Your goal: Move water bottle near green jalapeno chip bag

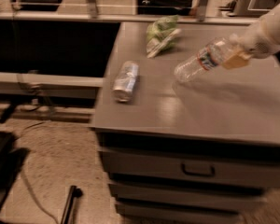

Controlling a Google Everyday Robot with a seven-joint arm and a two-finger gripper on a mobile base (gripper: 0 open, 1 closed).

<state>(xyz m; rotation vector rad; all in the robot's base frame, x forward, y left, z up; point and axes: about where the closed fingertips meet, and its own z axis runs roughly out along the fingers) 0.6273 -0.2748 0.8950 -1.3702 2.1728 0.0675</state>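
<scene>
Grips the tilted water bottle (pixel 198 63) near its cap with the gripper (pixel 237 56), above the worktop (pixel 214 118), right side. Back-left, green jalapeno chip bag (pixel 161 34); farther left, silver can (pixel 126 80) on its side.

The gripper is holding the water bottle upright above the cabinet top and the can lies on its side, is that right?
Not upright: the camera view shows the gripper holding the water bottle steeply tilted above the cabinet top. The can does lie on its side.

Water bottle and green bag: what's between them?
Only bare grey tabletop, in the camera view. The hand, upper right, grips the clear plastic water bottle near the wrinkly green chip bag.
</scene>
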